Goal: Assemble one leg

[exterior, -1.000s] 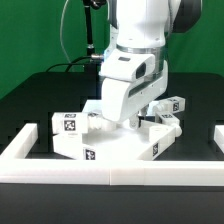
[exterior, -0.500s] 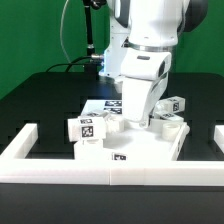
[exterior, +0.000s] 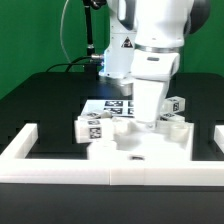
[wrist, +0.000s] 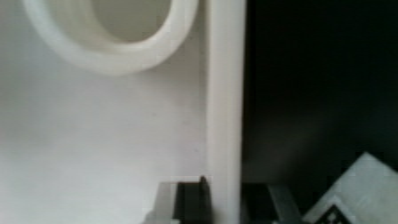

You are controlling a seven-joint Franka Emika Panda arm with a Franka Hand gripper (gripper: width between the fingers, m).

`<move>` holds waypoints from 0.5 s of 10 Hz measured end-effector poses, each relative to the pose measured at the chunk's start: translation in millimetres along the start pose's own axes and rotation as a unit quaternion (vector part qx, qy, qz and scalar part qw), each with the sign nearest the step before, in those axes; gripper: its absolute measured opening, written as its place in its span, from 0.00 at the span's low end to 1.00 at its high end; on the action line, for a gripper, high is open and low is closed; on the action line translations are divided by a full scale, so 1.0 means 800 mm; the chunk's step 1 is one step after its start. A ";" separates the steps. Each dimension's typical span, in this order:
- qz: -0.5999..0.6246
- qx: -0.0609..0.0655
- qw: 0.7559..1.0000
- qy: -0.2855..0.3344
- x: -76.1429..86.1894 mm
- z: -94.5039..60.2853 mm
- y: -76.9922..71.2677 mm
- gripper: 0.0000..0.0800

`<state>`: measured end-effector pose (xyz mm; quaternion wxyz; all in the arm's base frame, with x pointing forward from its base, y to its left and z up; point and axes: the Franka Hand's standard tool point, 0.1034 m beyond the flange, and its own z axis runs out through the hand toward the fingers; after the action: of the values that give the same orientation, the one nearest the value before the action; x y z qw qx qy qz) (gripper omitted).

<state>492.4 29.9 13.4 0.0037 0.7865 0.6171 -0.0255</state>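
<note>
My gripper is low over the large flat white panel, mostly hidden behind the arm's own body. In the wrist view the panel fills one side, with a round hole, and its edge runs between my fingers; my gripper looks shut on that edge. One leg, a short white tagged post, lies by the panel on the exterior view's left. Two more legs lie on its right. A tagged white corner shows beside one finger.
The long white border wall runs along the front, with raised ends at the exterior view's left and right. The marker board lies behind the panel. A black stand and cables rise at the back.
The arm has moved toward the exterior view's right, and the panel has slid and turned with it toward the wall's front. The left leg has shifted right too.
</note>
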 end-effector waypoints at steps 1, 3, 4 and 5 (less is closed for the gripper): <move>-0.020 -0.007 1.000 0.000 0.014 -0.001 -0.001 0.07; -0.021 -0.007 1.000 0.000 0.016 -0.001 -0.001 0.07; -0.021 -0.007 1.000 0.000 0.016 -0.001 -0.001 0.07; -0.028 -0.008 1.000 0.000 0.016 -0.001 -0.001 0.07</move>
<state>494.6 42.8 13.3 0.0093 0.7685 0.6394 -0.0201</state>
